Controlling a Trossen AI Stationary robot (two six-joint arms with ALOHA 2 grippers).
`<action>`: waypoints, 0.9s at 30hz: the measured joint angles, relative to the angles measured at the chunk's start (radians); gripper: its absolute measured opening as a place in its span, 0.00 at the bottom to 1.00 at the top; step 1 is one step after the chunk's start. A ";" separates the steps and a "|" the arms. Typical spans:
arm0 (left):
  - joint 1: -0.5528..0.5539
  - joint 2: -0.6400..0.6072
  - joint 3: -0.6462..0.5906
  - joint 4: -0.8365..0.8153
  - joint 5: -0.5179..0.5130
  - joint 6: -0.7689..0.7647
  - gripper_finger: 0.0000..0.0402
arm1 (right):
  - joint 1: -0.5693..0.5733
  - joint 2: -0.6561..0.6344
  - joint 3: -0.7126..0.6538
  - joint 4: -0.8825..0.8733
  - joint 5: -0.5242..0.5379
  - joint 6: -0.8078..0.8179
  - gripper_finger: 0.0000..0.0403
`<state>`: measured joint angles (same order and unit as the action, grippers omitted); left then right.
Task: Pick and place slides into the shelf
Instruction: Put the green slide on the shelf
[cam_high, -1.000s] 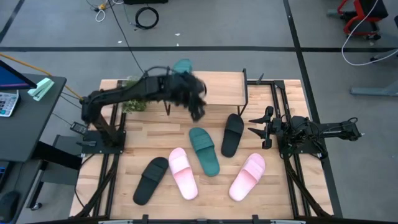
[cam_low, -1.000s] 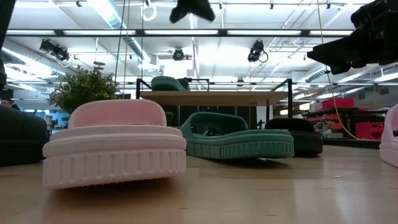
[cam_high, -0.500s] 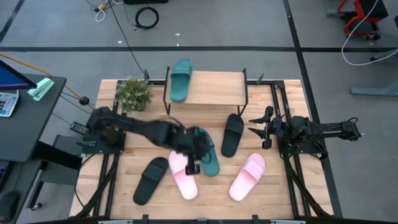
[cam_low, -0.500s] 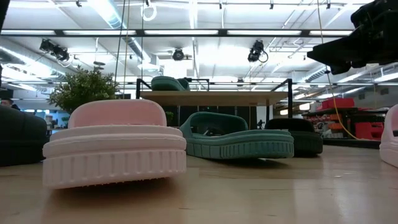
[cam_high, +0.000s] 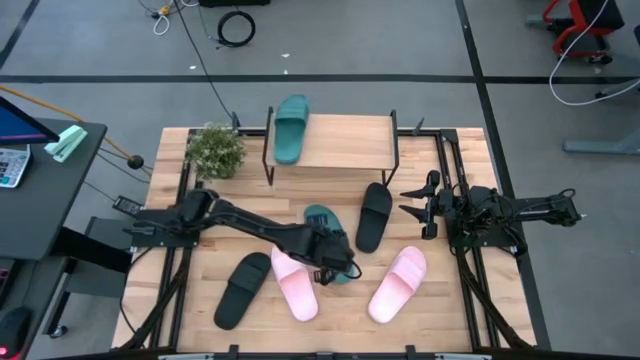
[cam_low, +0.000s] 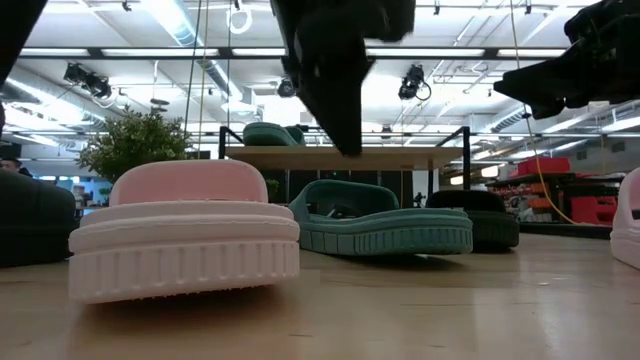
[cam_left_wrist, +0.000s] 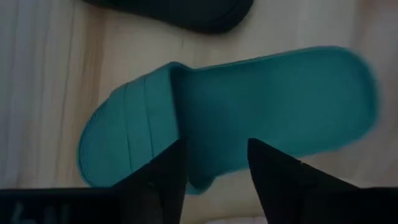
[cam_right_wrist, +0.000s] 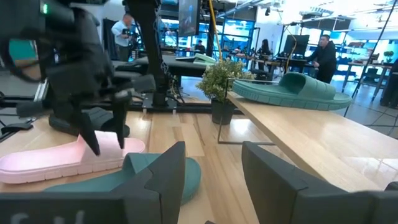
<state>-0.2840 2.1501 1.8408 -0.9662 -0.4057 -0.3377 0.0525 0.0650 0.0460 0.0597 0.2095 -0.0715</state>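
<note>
The left gripper (cam_high: 330, 262) hangs open over the teal slide (cam_left_wrist: 230, 112) mid-table — crowded by the pink slide (cam_high: 293, 279), so a finger might snag it — while the right gripper (cam_high: 415, 207), open too, waits at the right edge.

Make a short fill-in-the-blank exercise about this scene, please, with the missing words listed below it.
1. The slide on the shelf is ____ in colour.
2. The left gripper hangs open over the ____ slide on the table.
3. The right gripper waits near the ____ edge of the table.
4. The number of pink slides on the table is ____.

Missing words: teal; teal; right; two
</note>
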 joint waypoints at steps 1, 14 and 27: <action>0.001 0.010 0.000 -0.001 -0.024 -0.014 0.45 | 0.000 0.000 0.000 0.000 0.000 0.000 0.41; 0.031 0.102 0.001 -0.025 -0.138 -0.052 0.45 | 0.000 0.000 0.000 0.000 0.000 -0.003 0.41; 0.047 0.107 0.001 -0.046 -0.304 -0.091 0.21 | 0.000 0.000 0.000 0.000 0.000 -0.003 0.41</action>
<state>-0.2373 2.2570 1.8420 -1.0126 -0.7097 -0.4286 0.0525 0.0650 0.0457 0.0593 0.2092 -0.0742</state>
